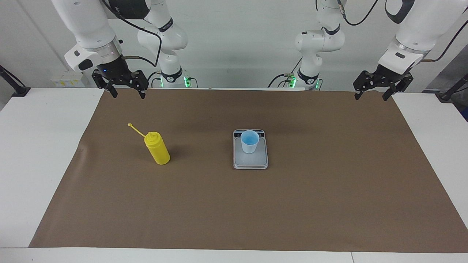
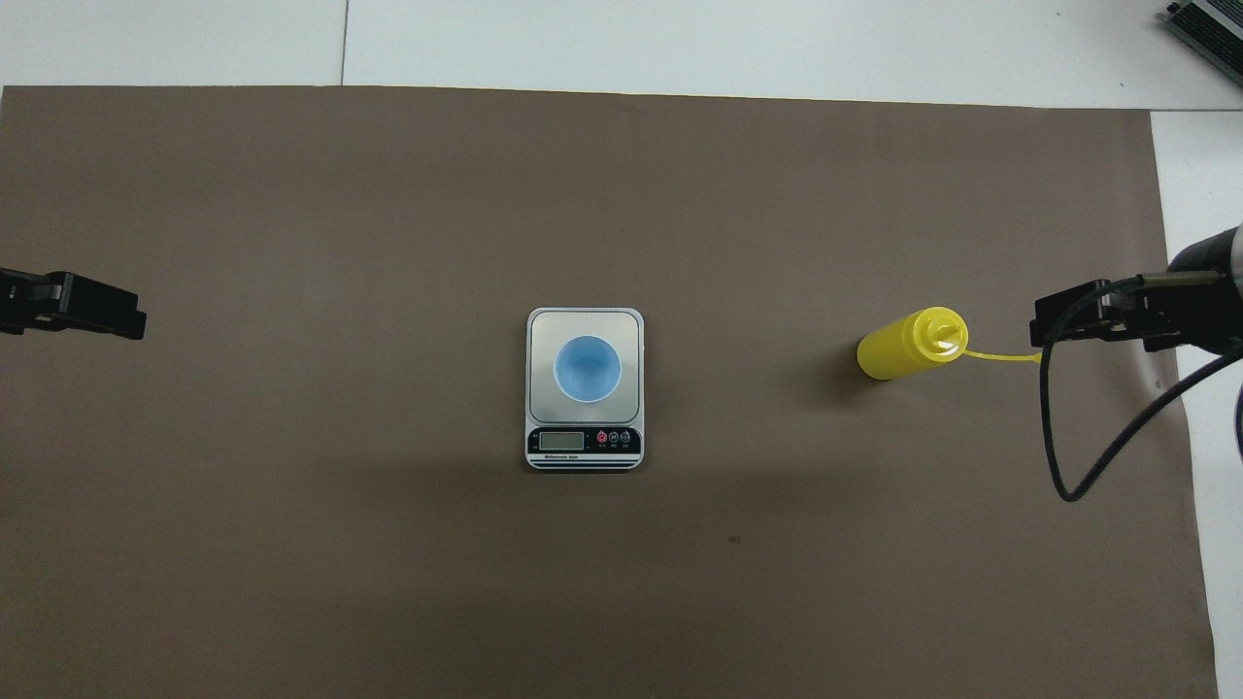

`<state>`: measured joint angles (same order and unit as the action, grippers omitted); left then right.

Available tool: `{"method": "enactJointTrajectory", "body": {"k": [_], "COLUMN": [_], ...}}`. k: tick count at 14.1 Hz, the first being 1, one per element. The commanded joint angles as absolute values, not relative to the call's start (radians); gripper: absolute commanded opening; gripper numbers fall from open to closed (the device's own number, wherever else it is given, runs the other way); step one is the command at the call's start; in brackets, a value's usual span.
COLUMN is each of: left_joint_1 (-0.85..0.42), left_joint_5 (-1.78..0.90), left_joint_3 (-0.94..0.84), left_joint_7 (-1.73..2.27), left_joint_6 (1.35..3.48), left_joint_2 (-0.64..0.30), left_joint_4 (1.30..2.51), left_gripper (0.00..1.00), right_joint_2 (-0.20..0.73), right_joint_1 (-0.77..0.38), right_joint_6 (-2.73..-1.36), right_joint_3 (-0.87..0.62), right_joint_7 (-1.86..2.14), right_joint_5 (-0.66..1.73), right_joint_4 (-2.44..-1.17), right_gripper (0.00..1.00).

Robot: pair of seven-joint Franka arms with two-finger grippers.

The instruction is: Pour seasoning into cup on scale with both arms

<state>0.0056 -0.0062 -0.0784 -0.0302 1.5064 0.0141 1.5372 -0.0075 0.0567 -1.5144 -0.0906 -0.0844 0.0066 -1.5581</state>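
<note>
The yellow squeeze bottle of seasoning [image 1: 157, 148] [image 2: 908, 344] stands upright on the brown mat, toward the right arm's end, its cap strap [image 1: 136, 129] hanging off open. The light blue cup [image 1: 250, 141] [image 2: 587, 369] stands upright on the silver-grey scale [image 1: 251, 160] [image 2: 539, 388] at the middle of the mat, with the display strip on the robots' side. My right gripper [image 1: 127, 94] [image 2: 1078, 320] hangs open and empty in the air over the mat's edge by the bottle. My left gripper [image 1: 371, 95] [image 2: 87, 309] hangs open and empty over the mat at the left arm's end.
A brown mat [image 1: 329, 190] covers most of the white table [image 1: 36, 146]. Black clamp mounts [image 1: 16, 89] [image 1: 449, 95] stand at both ends of the table near the robots. A black cable [image 2: 1078, 466] loops down from the right arm.
</note>
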Motion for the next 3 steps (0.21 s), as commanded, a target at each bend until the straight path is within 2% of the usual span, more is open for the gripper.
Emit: {"method": "enactJointTrajectory", "body": {"k": [1,3], "left_joint_1": [0.017,0.017], "left_joint_5": [-0.020,-0.021], "left_joint_3": [-0.081,-0.081], "left_joint_7": [-0.034,-0.034], "left_joint_6": [1.493,1.493], "left_joint_2": [0.021,0.021], "left_joint_4": [1.540,1.540], "left_gripper": [1.00,1.00], "right_joint_2": [-0.034,-0.032], "right_joint_1": [0.060,0.066], "right_joint_6": [-1.531,-1.535], "right_joint_3": [-0.095,-0.094], "right_joint_7": [-0.064,-0.061], "right_joint_5": [-0.009,-0.005], "right_joint_4": [-1.591,-1.588], "right_gripper": [1.00,1.00]}}
